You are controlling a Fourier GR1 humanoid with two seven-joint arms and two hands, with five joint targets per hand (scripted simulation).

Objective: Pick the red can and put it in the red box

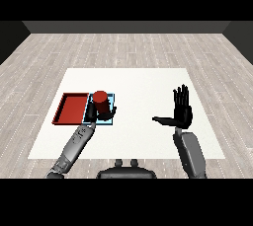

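Left hand (102,115) curled round red can (101,102), can upright over light blue tray (112,96). Red tray (71,107) just beside, nothing in it. Right hand (181,109) raised, fingers straight, close together. Grasp done; transfer to red tray and release left
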